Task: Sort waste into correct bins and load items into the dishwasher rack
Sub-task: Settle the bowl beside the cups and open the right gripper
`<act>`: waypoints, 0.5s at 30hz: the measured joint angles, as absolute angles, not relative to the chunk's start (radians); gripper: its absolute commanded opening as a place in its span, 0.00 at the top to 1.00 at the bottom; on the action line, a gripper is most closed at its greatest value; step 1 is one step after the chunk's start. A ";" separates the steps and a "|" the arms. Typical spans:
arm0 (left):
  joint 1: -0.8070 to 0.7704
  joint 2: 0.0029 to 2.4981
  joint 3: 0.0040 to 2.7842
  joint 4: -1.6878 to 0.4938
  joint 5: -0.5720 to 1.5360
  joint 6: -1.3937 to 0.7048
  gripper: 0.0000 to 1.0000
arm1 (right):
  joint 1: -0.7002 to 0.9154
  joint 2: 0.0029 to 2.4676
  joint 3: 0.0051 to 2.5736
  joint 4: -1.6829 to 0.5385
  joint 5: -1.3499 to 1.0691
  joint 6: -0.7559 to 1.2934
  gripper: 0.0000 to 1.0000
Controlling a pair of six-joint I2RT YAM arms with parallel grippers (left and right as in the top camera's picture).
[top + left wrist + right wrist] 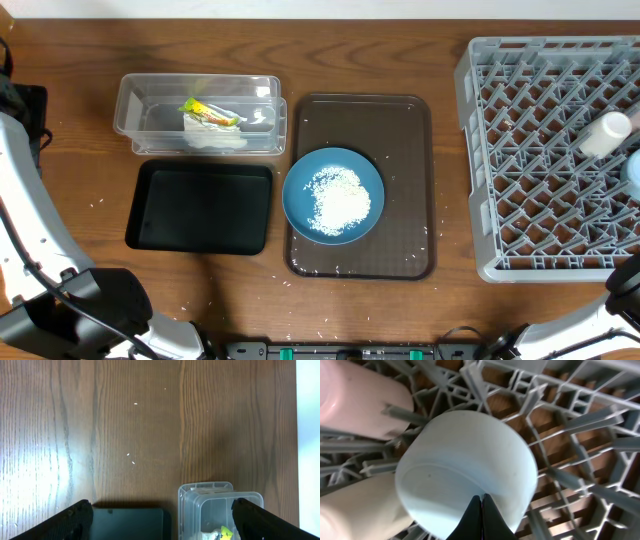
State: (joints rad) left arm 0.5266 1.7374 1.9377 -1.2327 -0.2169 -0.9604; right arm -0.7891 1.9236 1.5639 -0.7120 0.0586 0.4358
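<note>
The rack [468, 150] stands right of the brown tray [410, 140]. The black tray [200, 205] lies just left of the brown tray, and the tub [135, 105] is also left of it, toward the far edge and beside the black tray. The dish [298, 180] sits on the brown tray itself, toward its left side, with the rice [338, 198] heaped in its middle. Being round, the dish has no long axis to line up with, so any point on its rim should serve. Far right of the brown tray, inside the rack, the bowl [465, 470] lies mouth down, with a pink cup [355, 395] and a pale cup [355, 510] next to it. The wrapper [210, 112] and paper [215, 138] lie in the tub. The right gripper [481, 501] hangs over the bowl, fingers pressed together and gripping nothing; whether the tips touch it I cannot tell. The left gripper [161, 507] hovers left of the brown tray, jaws spread wide and empty, with the ends of the black tray and tub in its view. So the dish lies rightward of the left gripper and leftward of the right one. I judge the left better placed: it is spread ready and sits on the bins' side, where the rice probably goes before the dish is racked. Stray grains [131, 458] dot the wood left of the brown tray.
</note>
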 measured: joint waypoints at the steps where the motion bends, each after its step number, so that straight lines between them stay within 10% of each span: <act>1: 0.527 1.737 1.938 -1.232 -0.217 -0.961 0.08 | -0.790 1.924 1.564 -0.712 0.067 0.436 0.99; 15: 0.527 1.737 1.938 -1.232 -0.217 -0.961 0.08 | -0.844 1.924 1.564 -0.732 0.120 0.435 0.99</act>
State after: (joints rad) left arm 0.5266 1.7374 1.9377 -1.2324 -0.2169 -0.9607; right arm -0.8436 1.9236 1.5639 -0.7319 0.1200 0.4351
